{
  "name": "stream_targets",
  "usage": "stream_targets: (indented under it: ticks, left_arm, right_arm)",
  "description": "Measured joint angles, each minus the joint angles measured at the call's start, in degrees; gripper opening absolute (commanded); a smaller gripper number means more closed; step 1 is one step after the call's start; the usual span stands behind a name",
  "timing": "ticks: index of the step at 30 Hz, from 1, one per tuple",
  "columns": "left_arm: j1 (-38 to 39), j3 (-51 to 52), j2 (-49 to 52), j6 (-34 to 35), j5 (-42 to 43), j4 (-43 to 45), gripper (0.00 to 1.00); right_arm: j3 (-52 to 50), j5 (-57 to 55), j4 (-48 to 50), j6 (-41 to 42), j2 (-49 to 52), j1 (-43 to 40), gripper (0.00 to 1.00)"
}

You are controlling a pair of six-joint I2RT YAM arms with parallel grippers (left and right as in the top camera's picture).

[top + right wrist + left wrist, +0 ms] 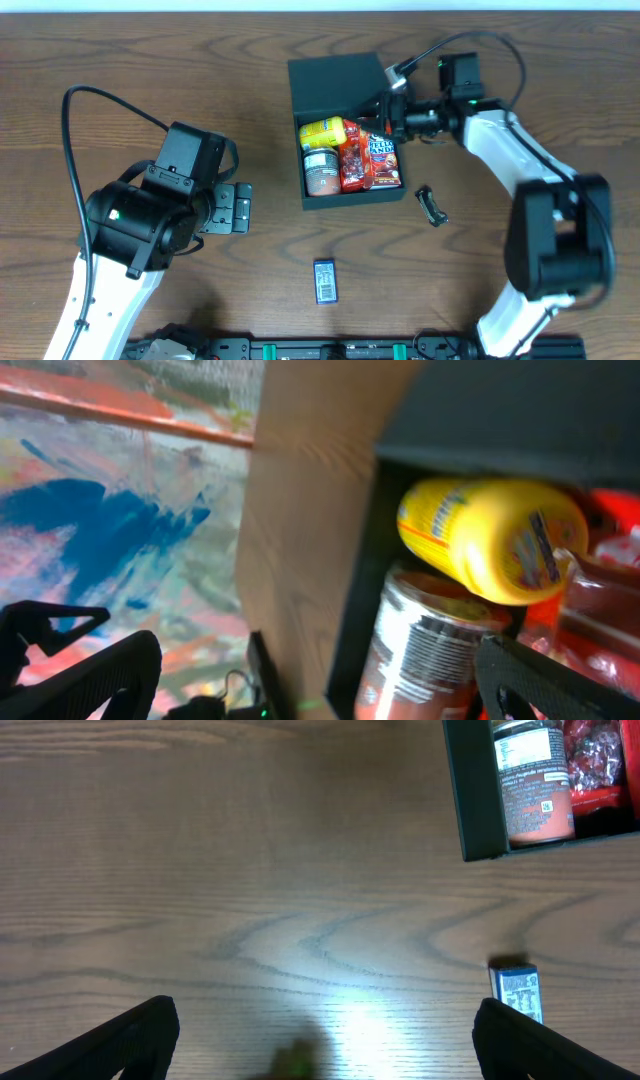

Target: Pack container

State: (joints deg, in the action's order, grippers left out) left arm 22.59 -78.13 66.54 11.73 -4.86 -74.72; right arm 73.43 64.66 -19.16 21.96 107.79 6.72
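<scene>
The dark teal container (308, 196) stands at the table's centre, its hinged lid (336, 86) raised at the back. Inside are a yellow pack (322, 133), a can (321, 172) and red snack packs (370, 160). My right gripper (390, 108) is open at the box's back right corner, beside the lid's edge. In the right wrist view its fingers (320, 680) spread wide, with the lid (500, 405), yellow pack (490, 540) and can (430, 650) in front. My left gripper (236, 208) is open and empty, left of the box. Its fingers (325, 1050) hang over bare wood.
A small blue box (326, 281) lies in front of the container; it also shows in the left wrist view (516, 992). A black clip (431, 206) lies to the right of the box. The container's front corner (470, 810) shows in the left wrist view.
</scene>
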Motion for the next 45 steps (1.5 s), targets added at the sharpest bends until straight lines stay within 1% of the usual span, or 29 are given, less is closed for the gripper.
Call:
stream_targets:
  ticks: [1, 4, 6, 10, 14, 17, 20, 24, 26, 27, 29, 33, 35, 37, 40, 45]
  left_arm:
    - [0.0, 0.0, 0.0, -0.02, 0.0, 0.0, 0.95]
    - [0.0, 0.0, 0.0, -0.02, 0.0, 0.02, 0.95]
    - [0.0, 0.0, 0.0, -0.02, 0.0, 0.02, 0.95]
    - [0.0, 0.0, 0.0, -0.11, 0.0, -0.04, 0.95]
    - [0.0, 0.02, 0.02, -0.22, 0.0, 0.2, 0.95]
    - [0.0, 0.02, 0.04, -0.24, 0.09, 0.42, 0.95]
    - [0.02, 0.02, 0.04, -0.42, 0.15, 0.61, 0.95]
    - [0.33, 0.02, 0.04, -0.66, 0.22, -0.72, 0.95]
    - [2.4, 0.02, -0.11, -0.52, 0.17, -1.75, 0.95]
    - [4.83, 0.15, -0.44, 0.17, -0.02, -1.66, 0.95]
    - [10.62, 1.36, -1.66, 2.78, -0.76, -1.18, 0.95]
    - [24.41, 7.19, -4.39, 13.44, -5.6, 0.35, 0.95]
    - [34.51, 12.0, -4.31, 22.1, -9.22, 7.28, 0.95]
    - [40.37, 15.21, -2.86, 27.67, -10.8, 13.31, 0.95]
    - [43.87, 18.25, 0.79, 33.03, -12.55, 18.58, 0.95]
    - [44.0, 19.04, 8.13, 37.92, -12.46, 24.7, 0.95]
  right_arm:
    - [0.0, -0.28, 0.02, 0.0, -1.62, -0.13, 0.99]
    - [0.09, -1.92, -0.85, -0.2, -10.71, -0.46, 0.99]
    - [0.61, -4.55, -4.33, -1.07, -17.33, -0.55, 0.99]
    - [1.36, -13.75, -16.15, -4.72, -29.29, -0.55, 0.99]
    - [1.75, -29.92, -32.98, -9.01, -39.04, -0.55, 0.99]
    - [1.73, -41.79, -42.29, -10.27, -42.73, -0.55, 0.99]
    - [1.73, -50.34, -47.56, -10.43, -44.13, -0.55, 0.99]
    - [1.73, -56.52, -51.12, -10.45, -43.78, -0.55, 0.99]
    - [1.73, -58.27, -51.49, -10.45, -43.69, -0.55, 0.99]
    - [1.73, -58.97, -51.52, -10.45, -43.67, -0.55, 0.99]
    - [1.73, -60.24, -51.49, -10.4, -43.67, -0.55, 0.99]
    - [1.7, -63.28, -51.49, -9.55, -43.67, -0.55, 0.99]
    - [1.62, -64.61, -51.43, -9.01, -43.67, -0.55, 0.99]
    - [1.33, -65.13, -51.36, -8.85, -43.67, -0.55, 0.99]
    - [0.72, -65.68, -51.36, -8.7, -43.67, -0.55, 0.99]
    - [-0.15, -65.9, -51.36, -8.31, -43.67, -0.55, 0.99]
